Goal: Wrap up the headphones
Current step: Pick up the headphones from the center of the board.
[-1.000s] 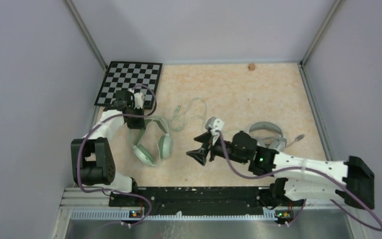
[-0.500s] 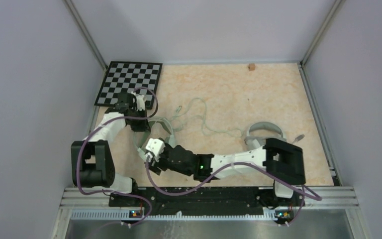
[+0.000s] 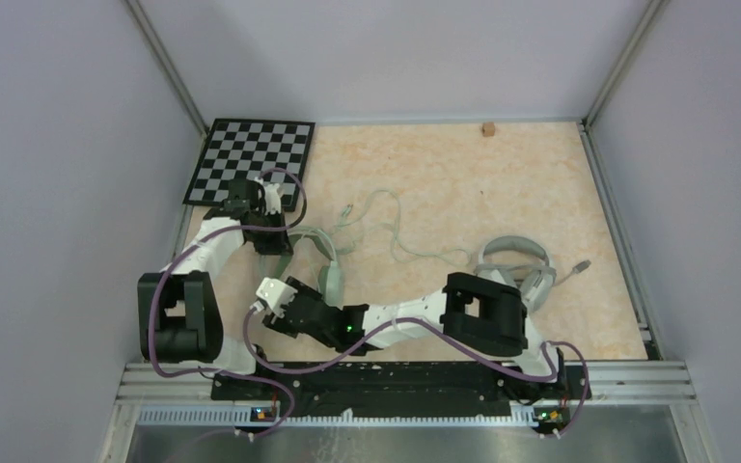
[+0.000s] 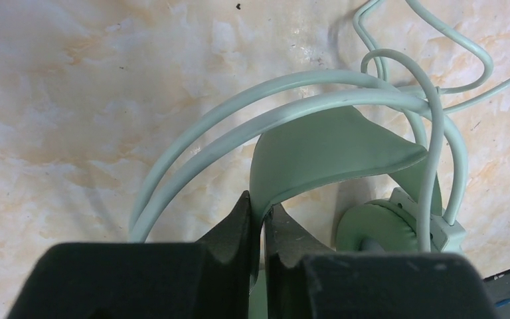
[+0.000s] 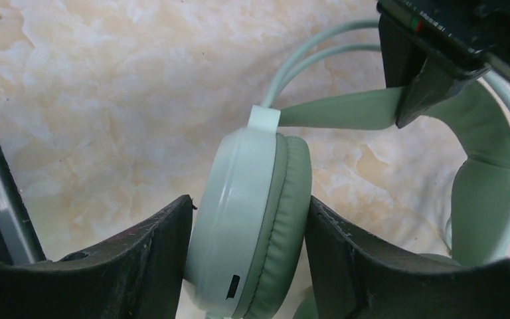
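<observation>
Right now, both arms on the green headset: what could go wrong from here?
1. The left gripper pinches only the thin inner band of the mint-green headphones; a pull could slip it free.
2. The right gripper straddles one ear cup; if the arms move apart, the frame gets strained.
3. The pale-green cable lies loose and looped across the table, so it may snag while wrapping.

White-and-black arms (image 3: 400, 316) — purple cables, seemingly green lights.

- Mint-green headphones (image 3: 320, 258): round cups, padded inner band, pale-green cable (image 3: 386, 230) loose in loops toward the worktop's middle; near the left edge.
- White/grey headphones (image 3: 519, 262): lying near the right edge, grey cable end pointing right.
</observation>
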`<state>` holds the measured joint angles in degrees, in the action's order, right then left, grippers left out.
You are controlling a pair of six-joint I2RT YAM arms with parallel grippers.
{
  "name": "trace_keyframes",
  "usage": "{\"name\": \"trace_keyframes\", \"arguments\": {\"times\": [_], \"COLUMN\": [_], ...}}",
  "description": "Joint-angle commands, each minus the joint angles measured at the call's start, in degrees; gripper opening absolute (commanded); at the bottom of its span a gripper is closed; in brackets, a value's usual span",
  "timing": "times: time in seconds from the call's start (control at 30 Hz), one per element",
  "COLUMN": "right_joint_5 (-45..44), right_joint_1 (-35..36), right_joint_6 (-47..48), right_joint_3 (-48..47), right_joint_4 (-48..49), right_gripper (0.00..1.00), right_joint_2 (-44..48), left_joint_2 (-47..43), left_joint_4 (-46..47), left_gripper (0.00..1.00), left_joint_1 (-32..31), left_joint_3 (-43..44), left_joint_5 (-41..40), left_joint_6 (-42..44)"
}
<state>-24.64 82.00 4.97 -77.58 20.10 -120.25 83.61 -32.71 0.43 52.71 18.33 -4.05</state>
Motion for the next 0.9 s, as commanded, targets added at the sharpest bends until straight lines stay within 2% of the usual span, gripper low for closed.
{"name": "trace_keyframes", "arguments": {"times": [0.0,0.07,0.2,0.3,0.47,0.5,0.53,0.57,0.67,0.87], "right_joint_5": [-1.18,-0.36,1.04,3.34,9.58,10.88,11.63,12.21,14.25,24.12], "right_joint_1": [0.38,0.38,0.30,0.02,-2.31,-2.84,-3.26,-3.79,-6.03,-13.52], "right_joint_6": [-1.76,-2.59,-3.79,-4.48,-10.24,-11.18,-12.49,-14.08,-20.35,-36.99], "right_joint_3": [-2.53,-2.31,-0.34,3.75,11.70,13.04,14.10,15.21,18.60,24.60], "right_joint_4": [-1.32,-1.38,-0.08,3.81,8.52,8.63,8.82,9.04,9.35,11.28], "right_gripper": [0.58,0.49,0.17,0.05,0.00,0.00,0.00,0.00,0.00,0.00], "right_joint_2": [-0.59,-0.69,1.14,5.60,15.11,16.94,18.68,20.37,26.08,40.29], "left_joint_2": [-1.14,-1.00,-2.32,-4.39,-8.28,-8.93,-9.37,-9.92,-12.23,-20.33], "left_joint_4": [1.39,1.63,1.87,0.97,-0.97,-1.51,-1.67,-1.82,-3.33,3.01], "left_gripper": [0.13,0.17,0.30,0.45,0.67,0.74,0.94,0.98,0.99,0.99], "left_joint_1": [-0.25,-0.25,-0.25,-0.25,-0.25,-0.25,-0.25,-0.25,-0.25,-0.25], "left_joint_3": [0.11,0.37,0.97,3.79,12.18,13.82,15.19,16.13,18.99,18.16], "left_joint_5": [-0.07,0.99,4.77,4.73,5.59,6.48,7.48,8.49,9.01,-0.41], "left_joint_6": [0.07,-0.47,-0.89,-1.33,-1.39,-1.39,-1.37,-1.15,1.72,4.42]}}
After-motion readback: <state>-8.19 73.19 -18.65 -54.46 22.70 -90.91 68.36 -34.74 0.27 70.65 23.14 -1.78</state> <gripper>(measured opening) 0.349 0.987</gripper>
